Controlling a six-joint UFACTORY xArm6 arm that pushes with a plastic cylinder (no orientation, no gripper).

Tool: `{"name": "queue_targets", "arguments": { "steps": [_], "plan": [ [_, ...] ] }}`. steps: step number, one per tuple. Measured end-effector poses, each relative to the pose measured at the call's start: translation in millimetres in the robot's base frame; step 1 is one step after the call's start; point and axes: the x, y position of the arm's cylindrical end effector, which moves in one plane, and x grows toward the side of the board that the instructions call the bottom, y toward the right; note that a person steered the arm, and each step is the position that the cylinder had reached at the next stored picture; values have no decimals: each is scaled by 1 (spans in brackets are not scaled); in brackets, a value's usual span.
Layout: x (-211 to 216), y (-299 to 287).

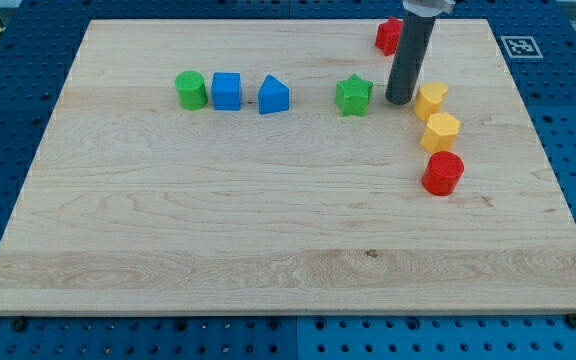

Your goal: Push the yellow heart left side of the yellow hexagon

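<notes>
Eight blocks sit on the wooden bench [268, 220]. Along the view's top run a green cylinder [191, 90], blue cube [226, 91], blue triangular block [274, 96] and green star [353, 96]. A red block [388, 36] sits partly hidden behind the rod. The yellow heart [430, 101] sits just above and touching the yellow hexagon [441, 132], with a red cylinder [443, 173] just below. No fingers on this rig; my tip [400, 102] is between star and heart, right beside the heart's left edge.
</notes>
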Motion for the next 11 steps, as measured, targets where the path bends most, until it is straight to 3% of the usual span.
{"name": "queue_targets", "arguments": {
  "steps": [4, 6, 11],
  "plan": [
    [-2, -71],
    [-21, 22],
    [-19, 70]
  ]
}}
